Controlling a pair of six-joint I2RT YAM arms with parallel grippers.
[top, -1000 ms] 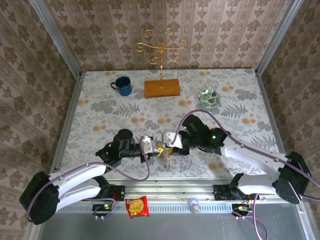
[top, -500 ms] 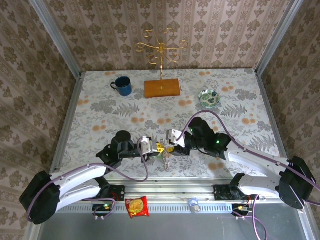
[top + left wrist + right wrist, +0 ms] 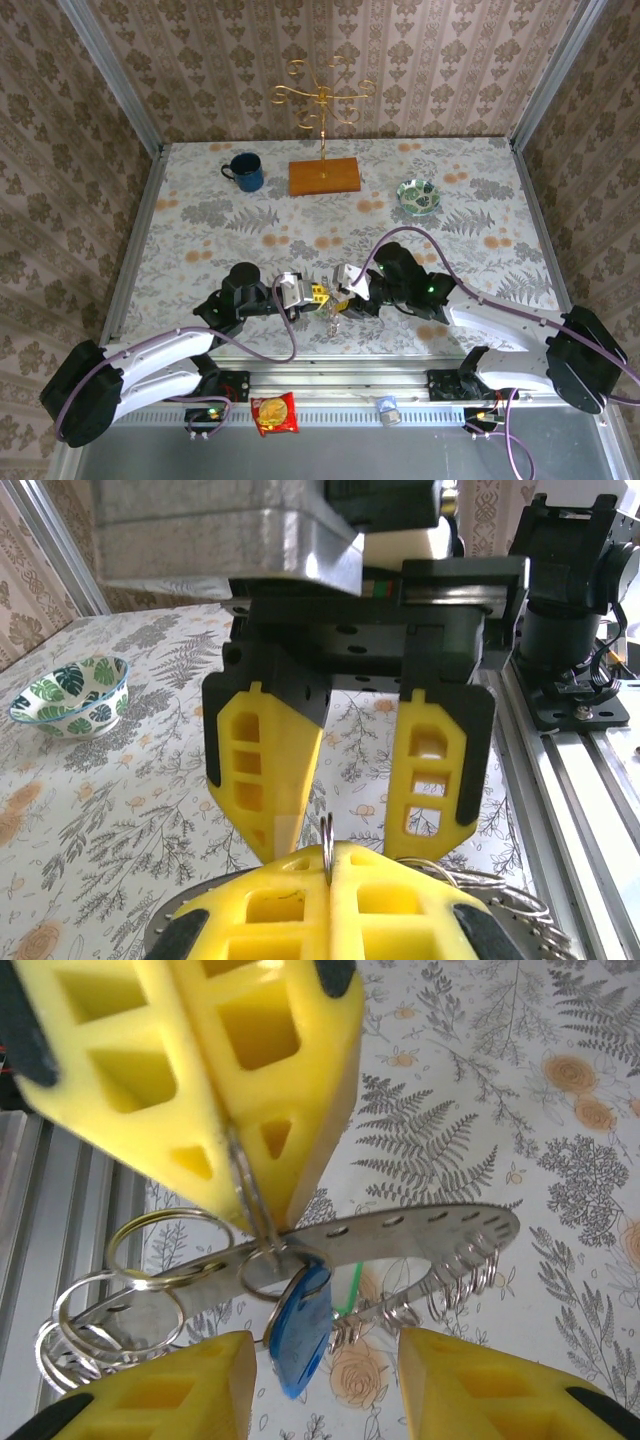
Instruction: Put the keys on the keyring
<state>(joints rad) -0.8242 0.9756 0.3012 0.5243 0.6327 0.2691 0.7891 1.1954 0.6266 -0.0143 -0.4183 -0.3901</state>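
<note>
The keyring (image 3: 400, 1228) is a flat metal ring with punched holes and several small split rings; in the top view the keyring (image 3: 332, 318) hangs low between the arms. My left gripper (image 3: 328, 852) is shut on one thin split ring of it. In the right wrist view the left gripper (image 3: 245, 1215) comes in from above. A blue key (image 3: 303, 1330) hangs from that split ring. A thin green sliver (image 3: 347, 1290) shows behind it, perhaps the other key. My right gripper (image 3: 325, 1385) is open, its fingers (image 3: 265, 770) on either side of the blue key without touching it.
A blue mug (image 3: 244, 171), a wooden block with a gold stand (image 3: 324, 176) and a patterned green bowl (image 3: 418, 195) stand at the far side of the table. The metal rail (image 3: 330, 385) runs along the near edge, with a red packet (image 3: 273, 413) beyond it.
The right arm has shifted slightly, bringing its gripper a little lower, and its jaws have widened a little. The left gripper has stayed shut and still.
</note>
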